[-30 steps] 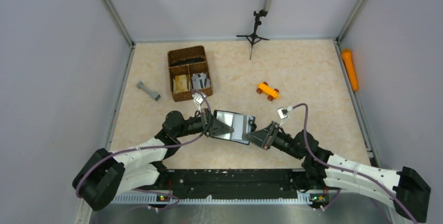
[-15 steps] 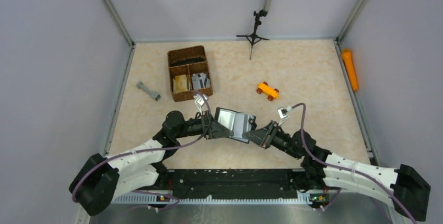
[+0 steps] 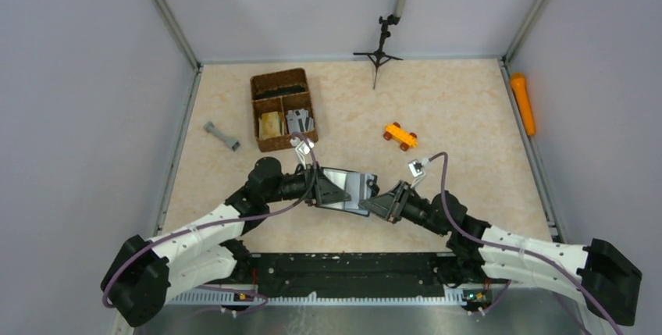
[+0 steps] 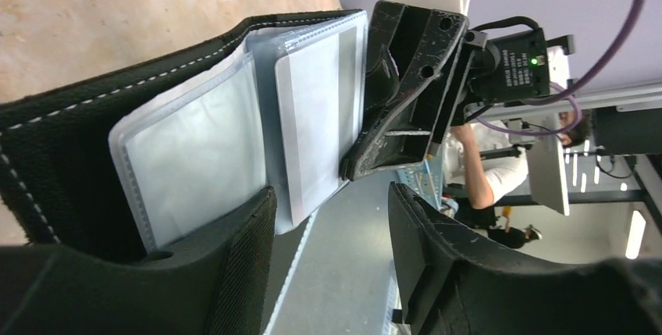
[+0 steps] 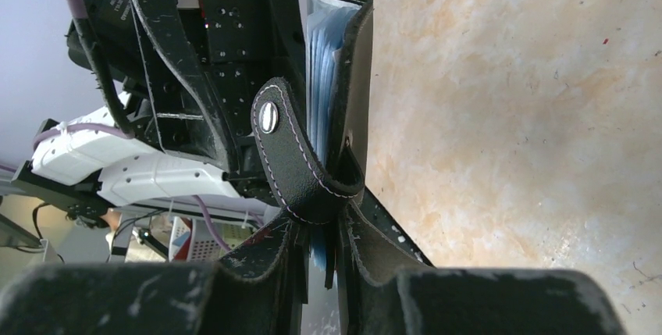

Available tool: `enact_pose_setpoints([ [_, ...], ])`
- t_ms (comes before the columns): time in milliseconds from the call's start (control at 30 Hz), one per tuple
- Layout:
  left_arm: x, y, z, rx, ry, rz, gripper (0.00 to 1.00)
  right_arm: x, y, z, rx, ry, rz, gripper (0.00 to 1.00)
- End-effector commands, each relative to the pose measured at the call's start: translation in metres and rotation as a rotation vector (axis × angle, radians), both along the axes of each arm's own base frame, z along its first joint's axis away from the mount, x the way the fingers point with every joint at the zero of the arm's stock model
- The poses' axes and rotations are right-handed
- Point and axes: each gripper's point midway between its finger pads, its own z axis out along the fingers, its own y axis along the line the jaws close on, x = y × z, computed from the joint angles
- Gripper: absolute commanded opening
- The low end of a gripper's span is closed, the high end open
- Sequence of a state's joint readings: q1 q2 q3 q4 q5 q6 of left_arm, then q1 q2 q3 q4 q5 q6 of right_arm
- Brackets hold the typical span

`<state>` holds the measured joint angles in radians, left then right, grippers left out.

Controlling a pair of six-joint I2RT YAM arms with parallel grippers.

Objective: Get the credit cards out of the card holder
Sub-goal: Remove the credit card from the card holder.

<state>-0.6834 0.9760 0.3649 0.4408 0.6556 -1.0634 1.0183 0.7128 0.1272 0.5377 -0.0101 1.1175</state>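
The card holder (image 3: 351,187), black outside with clear grey-blue sleeves, hangs open above the table between both arms. My right gripper (image 3: 375,203) is shut on its lower edge; in the right wrist view the fingers (image 5: 265,261) clamp the cover (image 5: 357,77) under the snap strap (image 5: 268,116). My left gripper (image 3: 331,193) stands open at the sleeves. In the left wrist view its jaws (image 4: 332,194) have a sleeve's edge between them. There one finger (image 4: 234,265) lies against a sleeve (image 4: 195,155), and a pale card (image 4: 320,108) shows in the sleeve beside it.
A brown wicker divided basket (image 3: 265,85) at the back left holds flat grey and tan pieces. An orange toy car (image 3: 400,136) is right of it and a grey dumbbell-shaped piece (image 3: 222,136) to its left. A small black tripod (image 3: 379,54) stands at the back wall.
My left gripper has gone from shut to open and let go of the card holder's sleeves. The holder and both grippers have shifted slightly; the right grip is unchanged.
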Motion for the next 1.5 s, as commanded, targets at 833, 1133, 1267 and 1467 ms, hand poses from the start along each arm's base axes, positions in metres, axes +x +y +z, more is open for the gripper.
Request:
enact_pose_setpoints([
  [833, -0.012, -0.002, 0.042, -0.258, -0.102, -0.064, 0.0, -0.002, 0.004, 0.062, 0.204, -0.099, 0.021, 0.44],
  [1133, -0.012, -0.001, 0.037, -0.213, -0.084, -0.051, 0.0, 0.006, -0.009, 0.063, 0.189, -0.112, -0.055, 0.33],
  [1267, -0.011, 0.0, 0.033, -0.201, -0.08, -0.039, 0.0, 0.008, -0.012, 0.06, 0.173, -0.102, -0.073, 0.08],
  [1467, -0.007, 0.0, 0.03, -0.174, -0.08, -0.02, 0.06, 0.008, -0.014, 0.059, 0.176, -0.093, -0.081, 0.0],
])
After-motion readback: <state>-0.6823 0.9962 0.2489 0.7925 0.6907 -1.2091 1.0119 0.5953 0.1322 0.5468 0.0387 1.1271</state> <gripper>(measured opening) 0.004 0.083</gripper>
